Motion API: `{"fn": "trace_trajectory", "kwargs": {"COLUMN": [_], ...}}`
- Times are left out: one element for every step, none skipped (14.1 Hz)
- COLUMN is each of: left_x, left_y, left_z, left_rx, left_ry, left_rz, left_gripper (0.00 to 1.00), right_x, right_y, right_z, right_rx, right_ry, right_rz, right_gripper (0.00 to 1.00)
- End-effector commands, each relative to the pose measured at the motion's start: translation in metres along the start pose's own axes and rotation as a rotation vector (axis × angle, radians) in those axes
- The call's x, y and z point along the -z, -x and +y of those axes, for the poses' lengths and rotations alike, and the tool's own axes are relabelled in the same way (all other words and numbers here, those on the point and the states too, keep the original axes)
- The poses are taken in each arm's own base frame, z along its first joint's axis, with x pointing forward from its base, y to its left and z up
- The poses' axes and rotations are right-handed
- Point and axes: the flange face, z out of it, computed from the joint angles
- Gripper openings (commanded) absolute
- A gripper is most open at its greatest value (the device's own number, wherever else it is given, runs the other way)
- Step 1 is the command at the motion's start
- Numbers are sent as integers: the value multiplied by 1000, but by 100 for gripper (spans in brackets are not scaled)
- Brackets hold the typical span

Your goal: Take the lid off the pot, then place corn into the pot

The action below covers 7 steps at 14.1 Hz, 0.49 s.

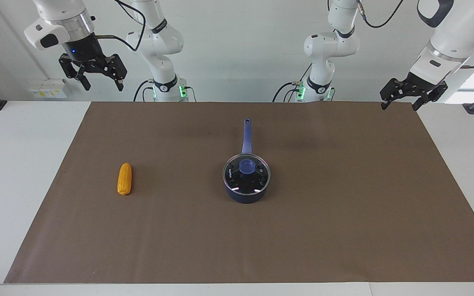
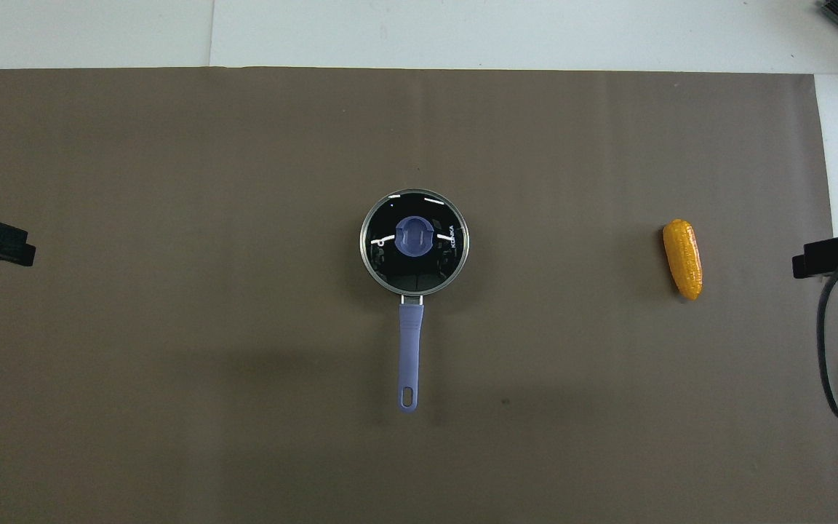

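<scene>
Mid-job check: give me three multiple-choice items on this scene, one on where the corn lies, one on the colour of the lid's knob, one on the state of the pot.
1. Where does the corn lie?
A. inside the pot
B. on the brown mat, toward the right arm's end of the table
C. on the lid

2. What colour is the knob of the lid?
A. red
B. blue
C. yellow

3. What state is the pot in?
A. covered by the lid
B. open, with the lid beside it
C. tipped on its side

Key:
1 B, the cob rests on the mat apart from the pot.
2 B, the knob at the centre is blue.
3 A, the glass lid sits on the rim, and both the left gripper and the right gripper wait raised at the table's ends.
</scene>
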Motion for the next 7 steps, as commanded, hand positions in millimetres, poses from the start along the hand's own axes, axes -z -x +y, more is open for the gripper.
{"fn": "trace_trajectory", "kwargs": {"left_x": [-2,-1,1,1,0,0,0], "left_y": [14,14,12,12,12,12,12], "left_z": [0,1,-1,0,-1,-1,-1], "left_rx": [-11,-6,0,-3,0,0,0], "left_ry": [-12,-12,-13,-13,-13,-13,-13], "left_rz": [-23,-22,-8,-8,-11,-11,-11], "left_gripper": [100,100,100,100,100,100,100], "right_x": [4,4,4,4,4,4,4], "right_y": [3,3,3,3,3,3,3], "right_z": [0,0,0,0,0,0,0], "right_rx": [-18,-16,-17,-16,-16,-16,-18], "right_ry": [-19,-21,-21,-21,-21,-21,-19], "right_rz": [-4,-4,-4,-4,-4,-4,-4], "right_gripper": [100,100,100,100,100,100,100]}}
